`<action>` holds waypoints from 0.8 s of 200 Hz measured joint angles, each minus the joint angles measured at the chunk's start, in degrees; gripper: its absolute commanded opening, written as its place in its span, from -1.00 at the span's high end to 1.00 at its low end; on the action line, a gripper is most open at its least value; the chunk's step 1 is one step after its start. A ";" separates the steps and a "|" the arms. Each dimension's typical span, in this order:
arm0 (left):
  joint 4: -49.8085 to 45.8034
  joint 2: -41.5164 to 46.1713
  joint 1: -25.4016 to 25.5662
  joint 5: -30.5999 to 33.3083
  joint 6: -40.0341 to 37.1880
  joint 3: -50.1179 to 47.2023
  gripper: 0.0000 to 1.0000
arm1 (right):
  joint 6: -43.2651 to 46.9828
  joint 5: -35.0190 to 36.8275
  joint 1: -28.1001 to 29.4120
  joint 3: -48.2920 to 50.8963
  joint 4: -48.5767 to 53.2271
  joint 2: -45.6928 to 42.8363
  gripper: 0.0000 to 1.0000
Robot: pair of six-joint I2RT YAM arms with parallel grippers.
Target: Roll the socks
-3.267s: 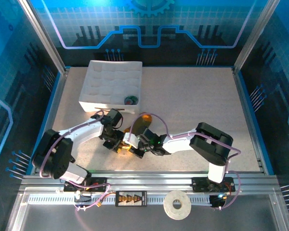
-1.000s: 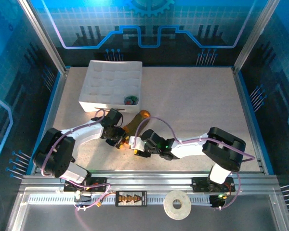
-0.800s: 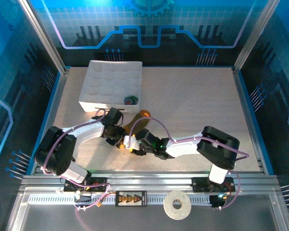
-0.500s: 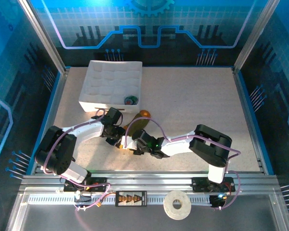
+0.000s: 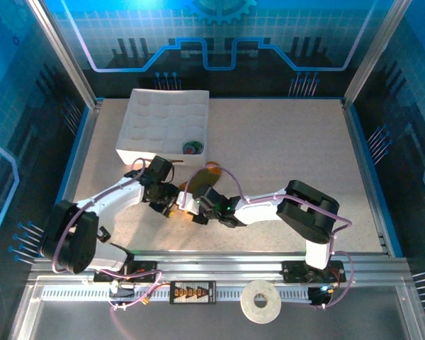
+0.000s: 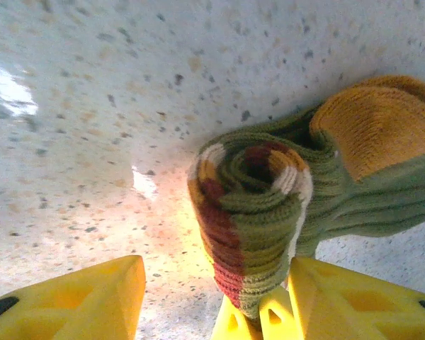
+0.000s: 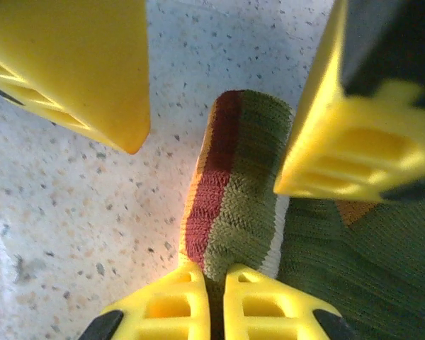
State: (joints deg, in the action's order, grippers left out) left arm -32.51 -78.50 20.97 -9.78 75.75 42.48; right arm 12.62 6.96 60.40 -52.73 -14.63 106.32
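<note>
The olive-green sock (image 5: 202, 180) is seen lying on the speckled table (image 5: 283, 142), just in front of the white tray (image 5: 156, 120) and between the two arms. One end of it is wound into a tight roll (image 6: 249, 205) banded in red, white and mustard. The rest is spread flat on the table, with an orange patch (image 6: 379, 124) just beside the roll.

The left gripper (image 6: 216, 273) is held wide apart, and its yellow fingers (image 6: 78, 301) are set on either side of the roll. Whether they touch it cannot be told. The right gripper (image 7: 212, 276) is closed on the near end of the roll, whose edge is pinched between the two fingertips (image 7: 166, 297).

In the near right corner of the tray a small dark and green bundle (image 5: 192, 147) is seen. It is probably the grey-blue sock, though it is too small to be sure.
</note>
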 measured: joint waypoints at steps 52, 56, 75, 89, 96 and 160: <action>0.24 6.08 -1.01 -0.22 1.27 -0.87 -0.19 | -7.02 -11.82 -4.74 -0.52 0.39 1.20 1.00; 0.50 6.03 -1.01 -0.33 1.29 -1.07 -0.19 | -7.56 -12.61 -5.11 -0.68 0.44 1.38 1.00; 2.01 5.46 -1.05 -0.85 1.42 -2.16 -0.17 | -9.49 -15.72 -6.32 -1.29 0.52 2.08 1.00; 2.89 4.04 -1.07 -1.14 1.73 -2.25 -0.15 | -10.95 -17.97 -7.26 -1.70 0.68 2.56 1.00; 3.39 3.17 -1.16 -1.31 1.68 -2.25 -0.15 | -11.74 -19.21 -7.78 -1.99 0.70 2.89 1.00; 7.54 -4.48 -1.20 -2.03 0.68 -1.90 0.09 | -18.88 -32.52 -12.98 -5.64 2.21 6.91 1.00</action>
State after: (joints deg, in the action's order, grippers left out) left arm -24.97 -82.98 19.77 -11.81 76.42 40.58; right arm -6.26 -25.56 47.42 -58.37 -12.43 113.23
